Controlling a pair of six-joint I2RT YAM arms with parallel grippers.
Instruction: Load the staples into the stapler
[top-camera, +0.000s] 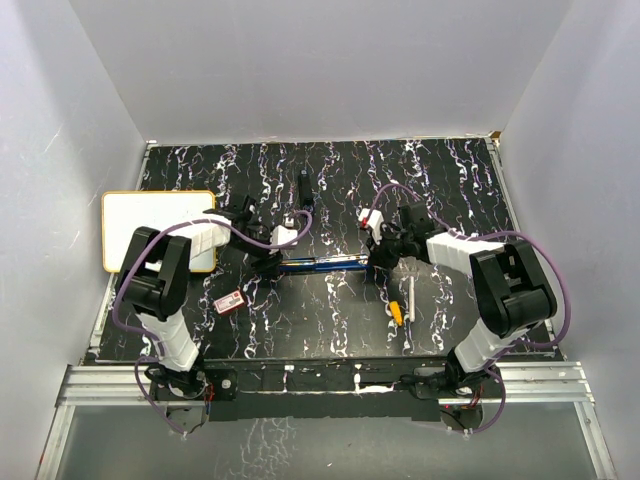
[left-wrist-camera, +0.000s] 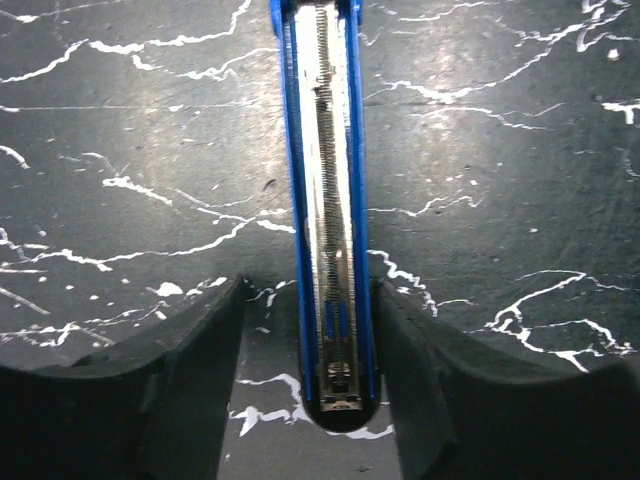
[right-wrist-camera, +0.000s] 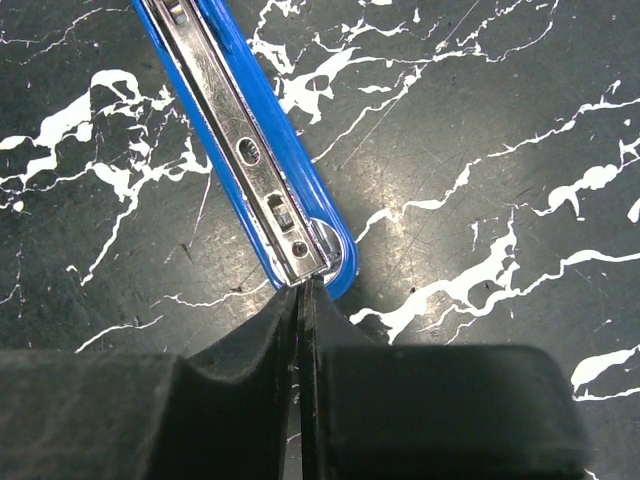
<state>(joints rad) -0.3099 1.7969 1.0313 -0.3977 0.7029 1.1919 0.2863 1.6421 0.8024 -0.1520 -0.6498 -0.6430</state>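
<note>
The blue stapler (top-camera: 320, 264) is lying open on the tabletop (top-camera: 330, 335), magazine up for loading. The left claw (left-wrist-camera: 310, 295) is straddling its 9 o'clock end, parted. The right claw (right-wrist-camera: 300, 300), closed tight, is seemingly steadying the 3 o'clock tip. The staples (top-camera: 231, 300) are lying at 8 o'clock, ungrasped.

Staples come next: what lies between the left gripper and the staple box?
Only bare tabletop between left gripper and the staples, seen in the top view.
</note>
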